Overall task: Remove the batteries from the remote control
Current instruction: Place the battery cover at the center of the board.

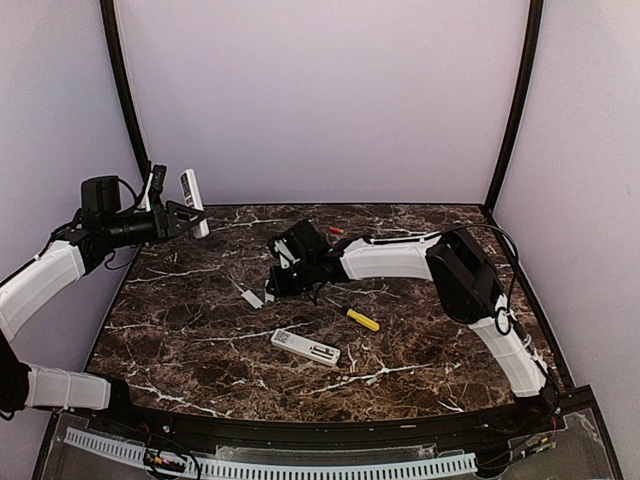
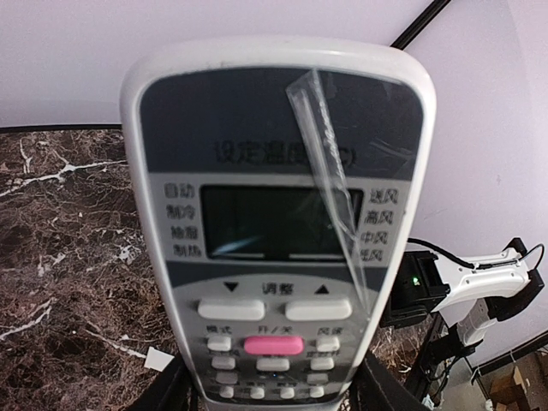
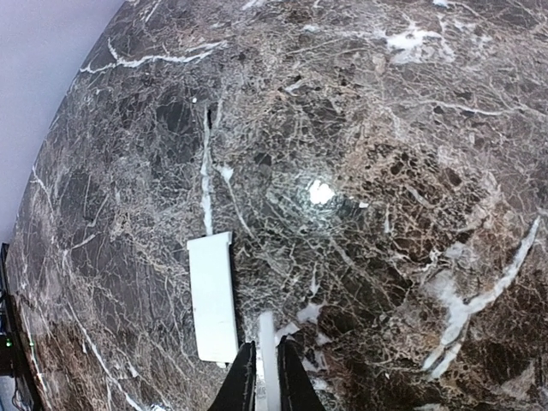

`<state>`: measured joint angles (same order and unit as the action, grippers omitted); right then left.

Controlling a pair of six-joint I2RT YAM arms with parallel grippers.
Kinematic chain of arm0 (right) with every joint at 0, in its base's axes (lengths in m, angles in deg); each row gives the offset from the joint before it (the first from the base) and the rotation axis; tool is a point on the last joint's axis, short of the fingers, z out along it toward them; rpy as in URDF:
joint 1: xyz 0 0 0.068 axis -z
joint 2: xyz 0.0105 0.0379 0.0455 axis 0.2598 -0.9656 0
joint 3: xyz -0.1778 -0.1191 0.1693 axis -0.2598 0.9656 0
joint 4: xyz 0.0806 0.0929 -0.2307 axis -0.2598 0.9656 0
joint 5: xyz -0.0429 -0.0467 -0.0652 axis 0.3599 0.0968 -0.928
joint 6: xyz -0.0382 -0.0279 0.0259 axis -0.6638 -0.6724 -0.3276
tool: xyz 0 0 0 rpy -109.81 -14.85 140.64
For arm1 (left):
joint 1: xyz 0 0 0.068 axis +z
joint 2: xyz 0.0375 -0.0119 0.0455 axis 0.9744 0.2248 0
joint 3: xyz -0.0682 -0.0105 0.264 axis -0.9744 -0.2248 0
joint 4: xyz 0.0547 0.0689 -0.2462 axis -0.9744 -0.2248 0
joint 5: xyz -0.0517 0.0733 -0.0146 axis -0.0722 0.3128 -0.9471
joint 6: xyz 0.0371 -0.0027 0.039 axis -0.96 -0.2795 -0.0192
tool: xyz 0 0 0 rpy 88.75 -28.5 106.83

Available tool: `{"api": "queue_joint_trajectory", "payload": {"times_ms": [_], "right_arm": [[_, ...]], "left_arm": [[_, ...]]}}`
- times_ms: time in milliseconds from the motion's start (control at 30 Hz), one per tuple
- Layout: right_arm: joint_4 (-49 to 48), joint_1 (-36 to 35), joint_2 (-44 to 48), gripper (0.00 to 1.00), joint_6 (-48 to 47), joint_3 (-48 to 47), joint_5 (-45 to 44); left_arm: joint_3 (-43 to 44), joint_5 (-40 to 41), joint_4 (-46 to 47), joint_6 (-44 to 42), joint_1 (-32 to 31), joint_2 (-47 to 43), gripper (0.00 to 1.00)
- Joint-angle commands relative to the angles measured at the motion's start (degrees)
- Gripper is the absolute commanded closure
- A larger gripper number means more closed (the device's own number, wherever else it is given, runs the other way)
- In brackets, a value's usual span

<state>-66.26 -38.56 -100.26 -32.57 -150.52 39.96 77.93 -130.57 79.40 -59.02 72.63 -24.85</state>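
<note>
My left gripper [image 1: 183, 216] is raised at the back left, shut on the lower end of a white remote control [image 1: 191, 193]. In the left wrist view the remote control [image 2: 274, 214] faces the camera with its screen and pink button, the dark fingers [image 2: 163, 396] flanking it at my left gripper [image 2: 272, 399]. My right gripper [image 1: 284, 268] hangs low over the table's middle. Seen from its wrist, the right gripper [image 3: 266, 344] is shut on a thin white cover plate [image 3: 267, 330] held edge-on. One small reddish battery [image 1: 336, 230] lies at the back.
A second white remote [image 1: 305, 347] lies near the front with its compartment open. A yellow-handled tool [image 1: 363, 319] rests to its right. Another flat white cover plate [image 1: 252, 298] [image 3: 212, 295] lies on the marble table [image 1: 200, 330], just left of my right gripper.
</note>
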Motion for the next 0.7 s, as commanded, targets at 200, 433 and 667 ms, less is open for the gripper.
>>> {"api": "queue_joint_trajectory", "payload": {"times_ms": [200,433,667], "right_arm": [[2.69,-0.15,-0.16,0.7,-1.51,-2.15,-3.53],[1.02,0.67,4.68,0.41,-2.31,2.18,-5.7],[-3.09,1.46,16.02,0.26,-6.73,9.8,-5.5]], "left_arm": [[-0.85,-0.95,1.85,-0.83,0.06,-1.4,0.6],[-0.86,-1.27,2.11,-0.78,0.02,-1.84,0.6],[-3.6,-2.72,8.29,5.59,-0.92,-3.22,0.6]]}}
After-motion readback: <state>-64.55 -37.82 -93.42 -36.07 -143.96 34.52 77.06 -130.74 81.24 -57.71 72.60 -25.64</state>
